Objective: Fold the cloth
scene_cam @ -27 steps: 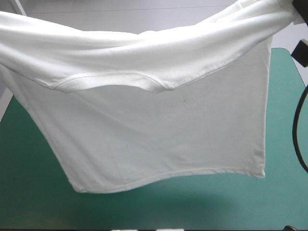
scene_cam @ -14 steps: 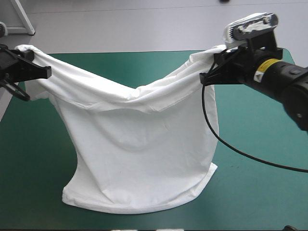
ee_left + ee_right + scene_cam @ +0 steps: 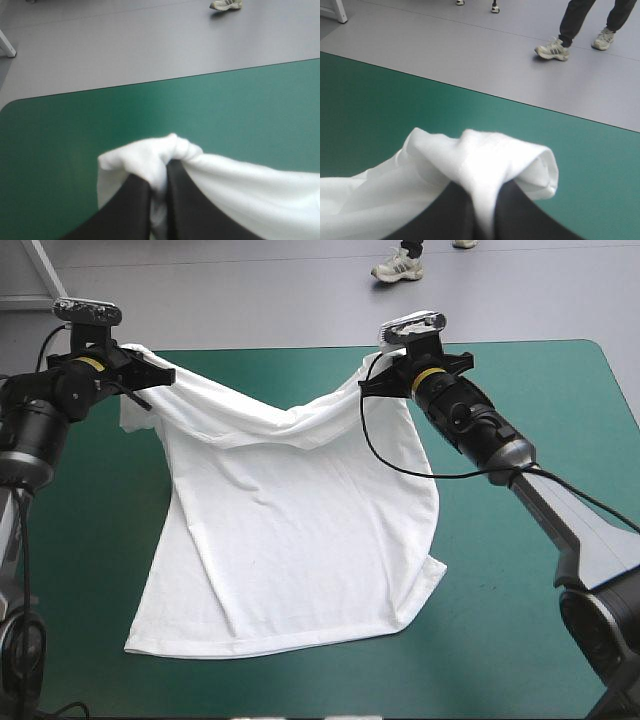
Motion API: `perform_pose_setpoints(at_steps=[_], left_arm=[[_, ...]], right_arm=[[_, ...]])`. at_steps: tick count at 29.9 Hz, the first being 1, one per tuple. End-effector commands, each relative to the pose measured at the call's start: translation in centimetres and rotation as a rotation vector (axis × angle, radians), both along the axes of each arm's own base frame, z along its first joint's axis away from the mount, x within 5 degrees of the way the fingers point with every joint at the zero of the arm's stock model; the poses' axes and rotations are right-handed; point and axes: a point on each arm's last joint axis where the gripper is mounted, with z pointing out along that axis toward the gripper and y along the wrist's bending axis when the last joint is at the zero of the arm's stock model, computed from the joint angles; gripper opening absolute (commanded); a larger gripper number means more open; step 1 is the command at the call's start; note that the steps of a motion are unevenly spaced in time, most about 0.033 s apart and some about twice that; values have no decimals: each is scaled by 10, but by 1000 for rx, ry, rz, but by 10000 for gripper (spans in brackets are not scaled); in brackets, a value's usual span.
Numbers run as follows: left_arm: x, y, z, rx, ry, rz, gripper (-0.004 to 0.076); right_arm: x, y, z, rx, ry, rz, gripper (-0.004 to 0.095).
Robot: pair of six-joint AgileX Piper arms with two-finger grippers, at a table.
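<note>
My left gripper point(image 3: 160, 377) is clamped on the T-shirt point(image 3: 290, 540) at one shoulder, up over the table's point(image 3: 520, 640) far-left corner. In the left wrist view my two black fingers point(image 3: 131, 210) stand all but together, w/ a white wad pinched btwn them and bulging out past the tips. My right gripper point(image 3: 372, 381) is clenched on the other shoulder the same way, over the far edge a bit right of centre. A rolled lump of cloth pokes out ahead of its tips. Both held ends are raised off the table, approx. level w/ each other.

Btwn the two grips the collar point(image 3: 290, 430) sags in a shallow dip, w/ folds bunched at the middle. From there the body slopes down toward the near edge and spreads on the teal-green cover point(image 3: 80, 570). The hem point(image 3: 280, 643) lies flat nr the near edge, mostly left of centre, and its left end reaches toward the near-left corner. The hem's right corner is kinked. A short sleeve point(image 3: 135, 415) hangs just below the left gripper. The fabric I can see is plain white.

Labels: there's a yellow band point(image 3: 430, 373) round each wrist. It's too small to tell whether it carries any writing.
</note>
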Motion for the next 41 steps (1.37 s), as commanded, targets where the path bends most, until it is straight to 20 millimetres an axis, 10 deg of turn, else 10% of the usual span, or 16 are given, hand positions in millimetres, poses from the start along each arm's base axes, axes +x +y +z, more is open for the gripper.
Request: perform_pose_setpoints(at_steps=[1,5,11,14,21,26,41], left_arm=[[20,0,3,-16,-124,13,-8],[53,0,-36,-17,-96,23,96],[73,0,-73,-28,-11,26,515],[70,0,-62,-10,-12,19,580],[18,-4,13,-46,106,-8,580],[-34,-5,30,-76,363,-5,570],[-159,-1,-35,-87,675,86,564]], right_arm=[[5,3,20,43,-153,73,-14],[19,5,2,91,-124,74,78],[24,-8,2,147,-92,23,692],[10,-15,22,147,-102,-1,860],[-55,-55,84,140,-40,-148,810],[-102,-75,97,48,142,-181,747],[-169,-92,24,-140,622,-109,673]])
